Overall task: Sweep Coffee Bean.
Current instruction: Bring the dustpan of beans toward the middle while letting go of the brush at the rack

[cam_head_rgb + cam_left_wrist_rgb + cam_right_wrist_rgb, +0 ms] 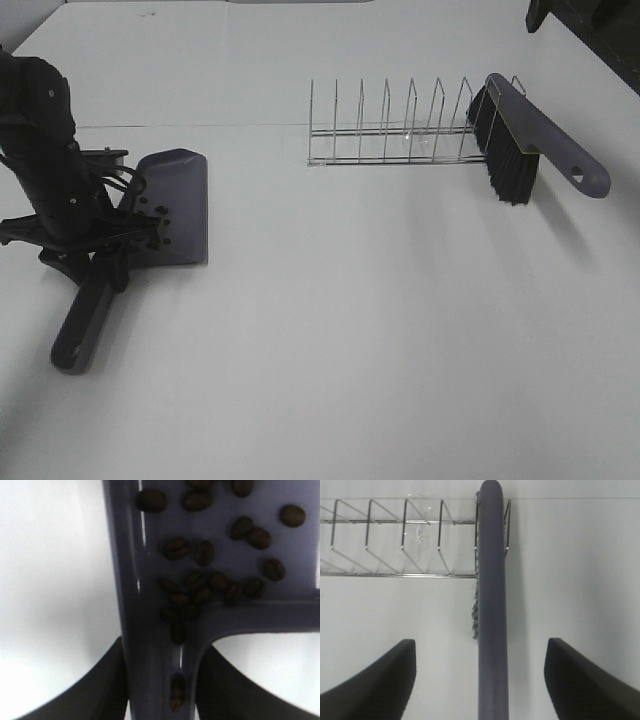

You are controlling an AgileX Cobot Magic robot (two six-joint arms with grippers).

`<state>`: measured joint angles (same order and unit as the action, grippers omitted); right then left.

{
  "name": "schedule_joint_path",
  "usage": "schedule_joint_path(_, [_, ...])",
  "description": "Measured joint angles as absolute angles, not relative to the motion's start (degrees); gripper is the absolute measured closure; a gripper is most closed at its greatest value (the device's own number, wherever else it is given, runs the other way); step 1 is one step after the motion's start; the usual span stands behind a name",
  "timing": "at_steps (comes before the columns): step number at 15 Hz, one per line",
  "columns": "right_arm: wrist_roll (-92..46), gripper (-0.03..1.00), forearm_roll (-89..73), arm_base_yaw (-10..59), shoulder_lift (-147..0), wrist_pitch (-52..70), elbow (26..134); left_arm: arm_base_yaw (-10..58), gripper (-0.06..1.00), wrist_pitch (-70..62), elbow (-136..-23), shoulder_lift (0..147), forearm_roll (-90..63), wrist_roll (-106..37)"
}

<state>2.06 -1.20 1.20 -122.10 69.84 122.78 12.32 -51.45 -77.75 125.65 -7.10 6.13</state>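
Beans gathered, brush parked in the rack

Left gripper (159,680) jaws clench the grey plastic dustpan (178,205) handle; dark oval coffee beans (210,580) lie inside, so tilting could spill them onto the white desk (380,330). Right gripper (479,680) jaws stand released above the grey black-bristled brush (492,605).

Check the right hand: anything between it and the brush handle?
Nothing visible. The right hand is open, its fingers well above the brush handle, apart from it. The brush's far end sits in the wire rack.
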Motion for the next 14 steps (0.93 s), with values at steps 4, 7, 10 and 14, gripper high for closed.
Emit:
schedule_joint_path(4, [-2.64,0.28,-3.78,1.26,-108.75,69.9,108.58,12.32,0.61,-48.07,-77.81,125.82,-7.33,6.02])
schedule_joint_path(7, [-3.95,0.28,-3.78,1.26,-95.63,68.93,92.88,12.32,0.61,-47.15,-77.81,125.88,-7.62,4.76])
schedule_joint_path(10, [-4.01,0.28,-3.78,1.26,-78.15,60.62,71.68,12.32,0.61,-46.52,-77.81,125.88,-7.68,4.35])
schedule_joint_path(14, [-4.01,0.28,-3.78,1.26,-60.79,56.95,52.48,12.38,0.46,-46.12,-77.86,125.88,-8.71,4.18])
